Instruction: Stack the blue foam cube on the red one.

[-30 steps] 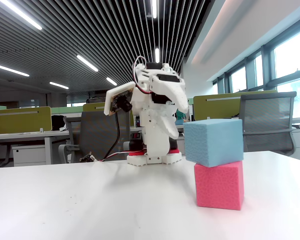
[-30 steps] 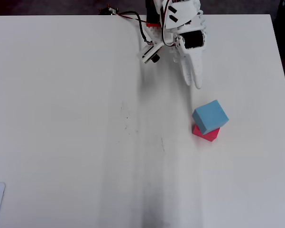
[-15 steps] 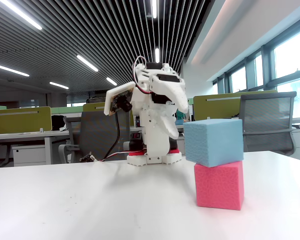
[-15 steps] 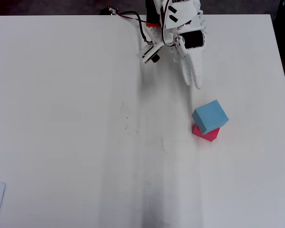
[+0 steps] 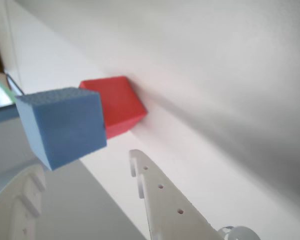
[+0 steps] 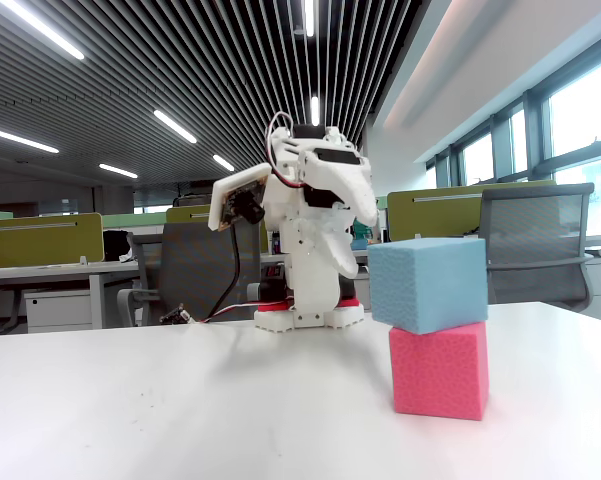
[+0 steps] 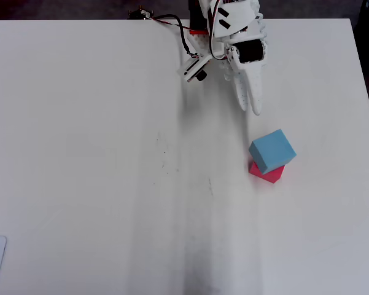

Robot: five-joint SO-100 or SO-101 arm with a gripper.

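Both cubes we find stacked, the blue foam cube (image 6: pixel 427 284) resting skewed atop the red one (image 6: pixel 439 369) on the table (image 7: pixel 98 153), just ahead of the empty, parted end effector (image 7: pixel 252 106); task appears complete.

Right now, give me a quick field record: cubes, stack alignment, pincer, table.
blue cube: resting on top of the red cube
alignment: twisted and offset; in the fixed view the blue overhangs the red's left edge
pincer: clear of the stack, holding nothing, folded back near the arm's base
pincer state: slightly open
table: white, no other loose things near the stack
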